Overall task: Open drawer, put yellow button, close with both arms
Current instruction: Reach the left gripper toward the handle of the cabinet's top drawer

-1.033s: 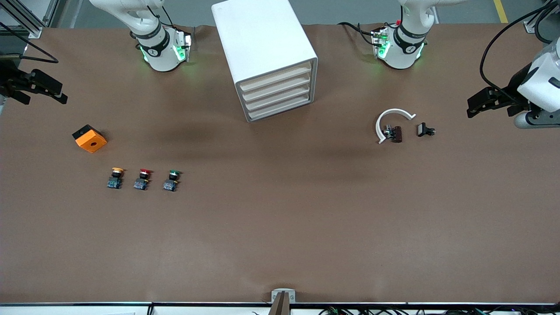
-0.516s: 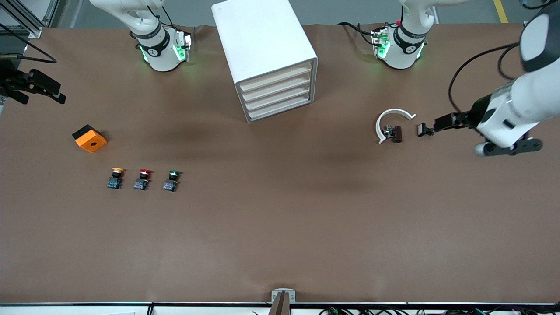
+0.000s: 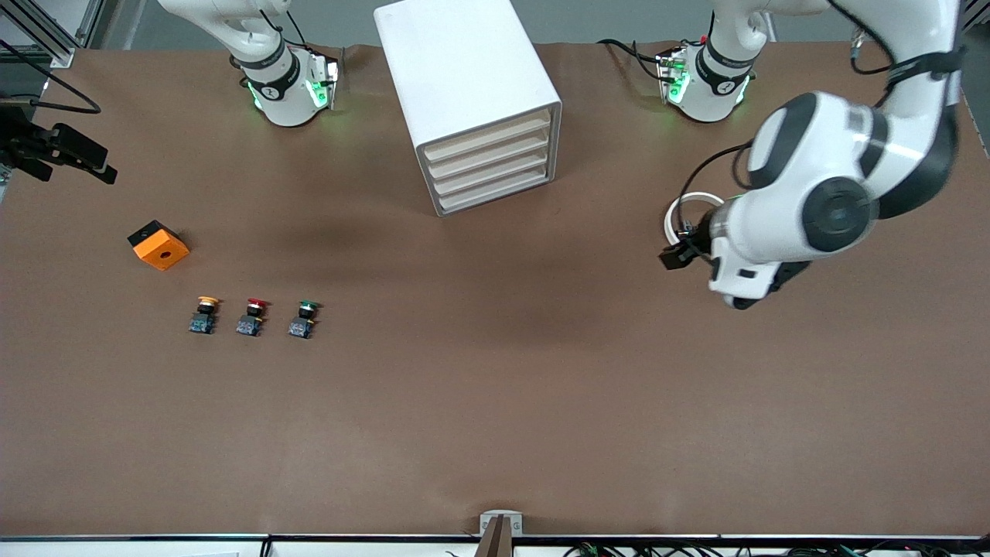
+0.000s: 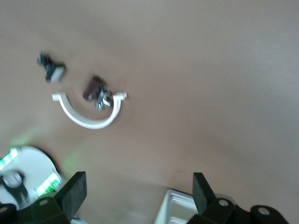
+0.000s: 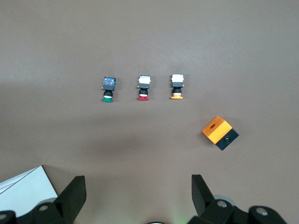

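Observation:
The white cabinet (image 3: 464,77) stands near the arms' bases with its four drawers (image 3: 489,166) all shut. The yellow button (image 3: 204,313) lies on its side on the table beside the red button (image 3: 252,316) and the green button (image 3: 304,317), at the end of that row nearest the right arm's end. It also shows in the right wrist view (image 5: 176,87). My right gripper (image 3: 66,148) is open and empty in the air at the table's edge, its fingers spread wide (image 5: 137,196). My left gripper (image 3: 673,255) is open and empty (image 4: 138,196) over a white ring.
An orange and black block (image 3: 158,245) lies near the buttons. The white ring (image 3: 684,209) and a dark small part (image 4: 96,91) lie at the left arm's end, with a small black part (image 4: 51,70) beside them. The left arm's large elbow hangs over that area.
The left arm has swung in from the table's edge toward the middle and now covers the ring and small parts. The right gripper has hardly moved.

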Controlling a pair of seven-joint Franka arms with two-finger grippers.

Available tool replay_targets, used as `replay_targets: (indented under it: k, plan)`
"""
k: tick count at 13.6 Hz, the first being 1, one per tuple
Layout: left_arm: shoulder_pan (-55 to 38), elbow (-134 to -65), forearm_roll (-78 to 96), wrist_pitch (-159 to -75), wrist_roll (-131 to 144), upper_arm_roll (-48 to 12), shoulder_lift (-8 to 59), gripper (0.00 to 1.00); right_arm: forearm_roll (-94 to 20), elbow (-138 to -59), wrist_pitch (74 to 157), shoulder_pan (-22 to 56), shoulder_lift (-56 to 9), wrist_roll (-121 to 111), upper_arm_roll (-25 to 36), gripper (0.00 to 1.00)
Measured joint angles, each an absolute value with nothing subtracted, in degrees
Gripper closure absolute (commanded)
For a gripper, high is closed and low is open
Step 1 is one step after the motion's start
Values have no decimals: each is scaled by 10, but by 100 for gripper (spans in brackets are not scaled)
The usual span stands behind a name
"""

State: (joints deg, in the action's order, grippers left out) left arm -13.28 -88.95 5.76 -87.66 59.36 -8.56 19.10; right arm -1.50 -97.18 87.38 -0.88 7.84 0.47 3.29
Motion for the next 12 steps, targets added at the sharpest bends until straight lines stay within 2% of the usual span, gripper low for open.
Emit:
replay_targets:
  k: [7,12]
  plan:
    - [-215,-884,129,-878,1023,-86,293,0,-15,-972,873,-9,79,-25,35,0]
    - [-226,-879,236,-861,1114,-85,306,0,-15,-972,870,-9,79,-28,36,0]
